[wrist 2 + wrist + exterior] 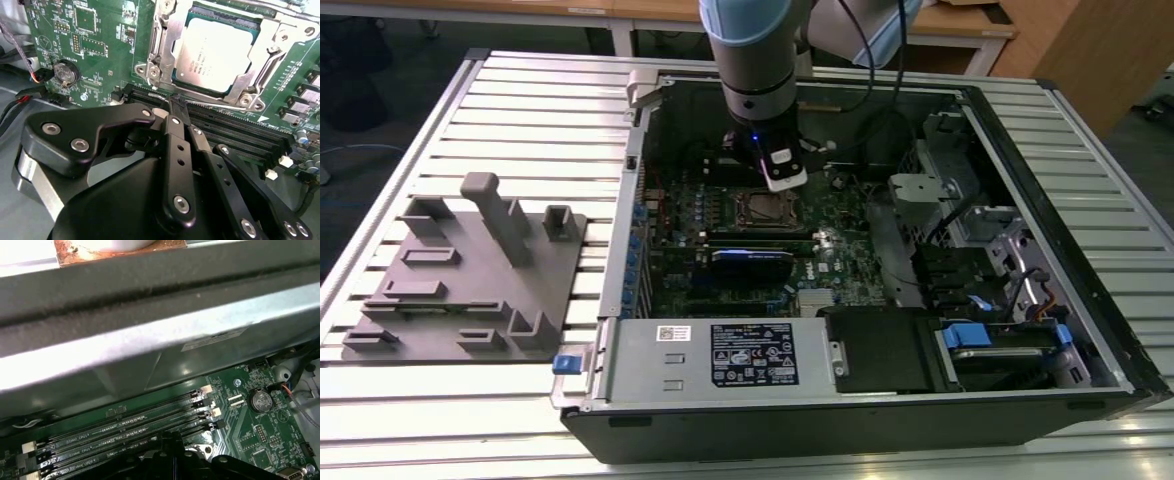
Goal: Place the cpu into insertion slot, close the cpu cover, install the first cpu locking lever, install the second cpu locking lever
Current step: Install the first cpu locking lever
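The gripper's [176,102] black fingers [175,145] loom closest in the second wrist view. They are pressed together, with their tips down at the edge of the insertion slot [149,71], just beside the black memory slots [235,132]. The cpu [215,50] sits in that slot, and the cpu cover [162,35] lies flat around it. In the exterior view the arm [754,60] stands over the open computer case [854,425].

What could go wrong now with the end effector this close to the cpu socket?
The closed end effector sits right at the edge of the cpu cover; a slip could scrape the cpu showing in its window. It also hangs over the memory slots, so pressing lower may strike them.
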{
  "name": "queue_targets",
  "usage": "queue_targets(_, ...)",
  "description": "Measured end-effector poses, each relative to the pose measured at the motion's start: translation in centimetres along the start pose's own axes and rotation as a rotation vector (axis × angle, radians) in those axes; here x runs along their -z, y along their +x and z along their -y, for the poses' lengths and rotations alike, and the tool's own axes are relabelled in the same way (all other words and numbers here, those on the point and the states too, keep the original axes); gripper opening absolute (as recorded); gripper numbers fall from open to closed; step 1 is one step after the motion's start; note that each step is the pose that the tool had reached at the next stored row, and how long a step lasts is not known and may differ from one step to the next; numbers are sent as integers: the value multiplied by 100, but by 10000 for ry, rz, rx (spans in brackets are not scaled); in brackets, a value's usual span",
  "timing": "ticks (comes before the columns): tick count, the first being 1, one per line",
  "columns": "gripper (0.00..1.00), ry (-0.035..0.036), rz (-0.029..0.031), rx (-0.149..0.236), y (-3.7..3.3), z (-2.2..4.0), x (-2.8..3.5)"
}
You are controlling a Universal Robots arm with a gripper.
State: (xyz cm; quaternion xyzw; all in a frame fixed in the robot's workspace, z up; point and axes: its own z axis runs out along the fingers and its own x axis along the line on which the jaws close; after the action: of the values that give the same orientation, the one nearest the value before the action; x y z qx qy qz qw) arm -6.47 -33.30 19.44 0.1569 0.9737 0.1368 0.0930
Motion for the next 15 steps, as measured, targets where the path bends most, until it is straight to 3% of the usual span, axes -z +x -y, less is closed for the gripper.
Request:
queue_targets(4, 11, 0, 2, 0, 11, -28, -7)
queue_targets(15, 11, -30, 57, 13, 38, -25, -5)
